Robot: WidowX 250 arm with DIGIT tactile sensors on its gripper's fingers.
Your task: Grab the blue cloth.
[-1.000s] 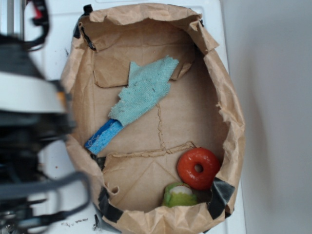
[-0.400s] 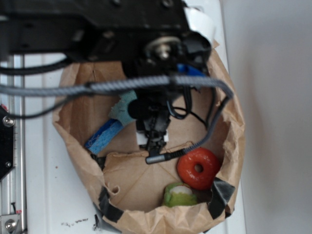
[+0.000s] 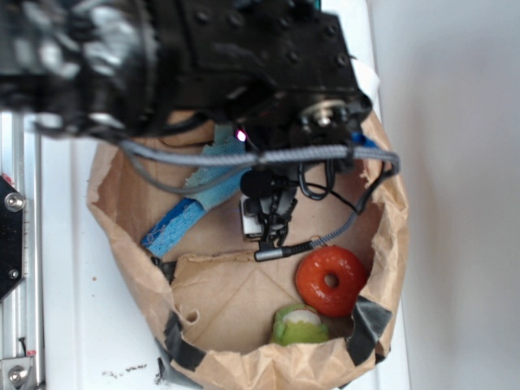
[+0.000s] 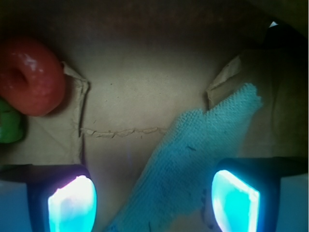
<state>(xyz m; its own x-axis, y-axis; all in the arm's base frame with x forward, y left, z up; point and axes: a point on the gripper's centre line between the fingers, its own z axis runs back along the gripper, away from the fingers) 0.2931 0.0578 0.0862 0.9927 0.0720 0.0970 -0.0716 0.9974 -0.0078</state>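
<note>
Above blue cloth (image 4: pixel 193 159), fingers (image 4: pixel 72 203) spread

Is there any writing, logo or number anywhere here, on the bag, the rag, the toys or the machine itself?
None that can be read.
Paper bag: plain brown, no print visible.
Blue cloth: bare weave, no label.
Orange ring and green piece: unmarked.
Blue block: unmarked.
Robot arm: blurred black housing; any marking there is unreadable.
Hand: the open fingers only glow, no text.
</note>
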